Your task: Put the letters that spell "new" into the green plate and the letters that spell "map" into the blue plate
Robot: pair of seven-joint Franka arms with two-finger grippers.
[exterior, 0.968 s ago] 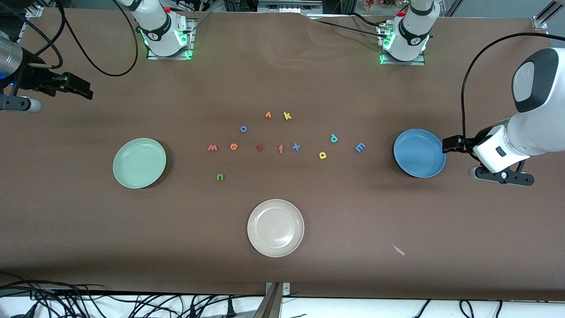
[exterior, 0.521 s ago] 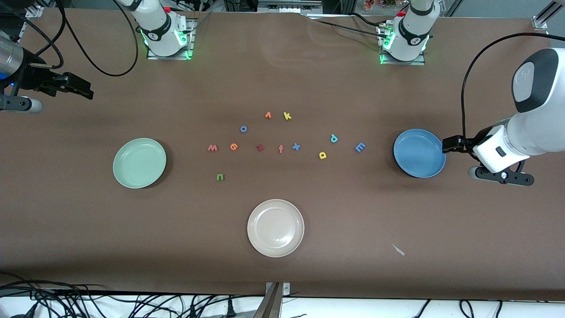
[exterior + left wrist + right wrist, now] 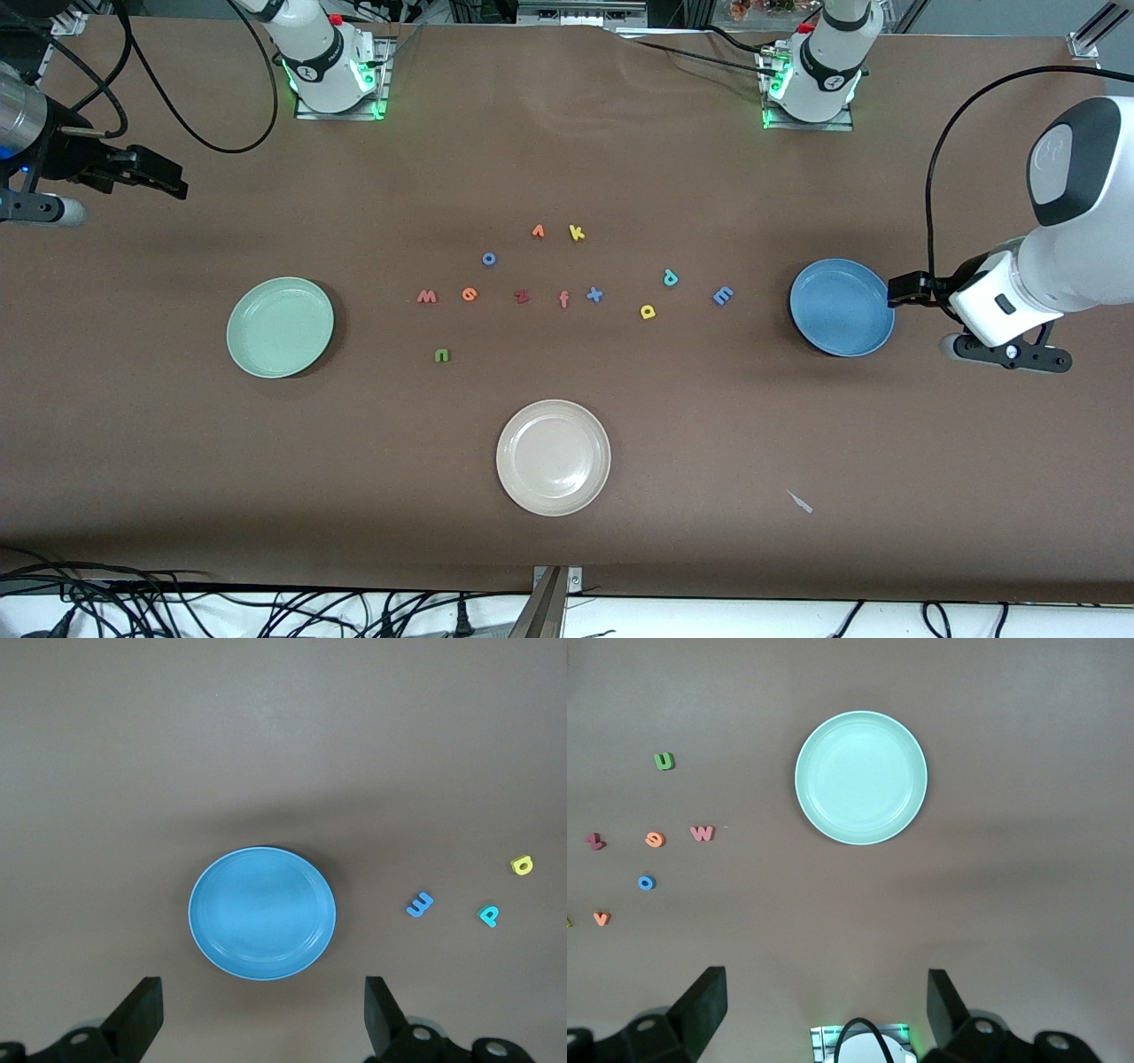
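Both plates sat bare, green plate (image 3: 280, 327) and blue plate (image 3: 842, 307) near opposite counter ends. Left gripper (image 3: 262, 1019) and right gripper (image 3: 826, 1010) hung above, jaws wide, holding nothing.

Layout, quick: left pincer (image 3: 897, 290) hangs over the table just beside the left-end plate (image 3: 842, 307), on its left-arm-end side. Going from that pincer toward the right arm's end you hit the plate, then the m (image 3: 723, 295), then the p (image 3: 671, 278) w/ the a (image 3: 648, 311) beside it, nearer the front cam. After that it's a row: x (image 3: 594, 295), f (image 3: 563, 299), z (image 3: 522, 296), e (image 3: 469, 294), w (image 3: 427, 297). The n (image 3: 442, 355) sits nearer the cam than the row, btw e and w. The o (image 3: 488, 259), v (image 3: 538, 231) and k (image 3: 577, 233) sit farther. The near plate (image 3: 509, 434) is nearest the cam, mid-table. Right pincer (image 3: 174, 183) hangs over the right arm's end, well apart from the right-end plate (image 3: 280, 328), which lies btw that end and the w.
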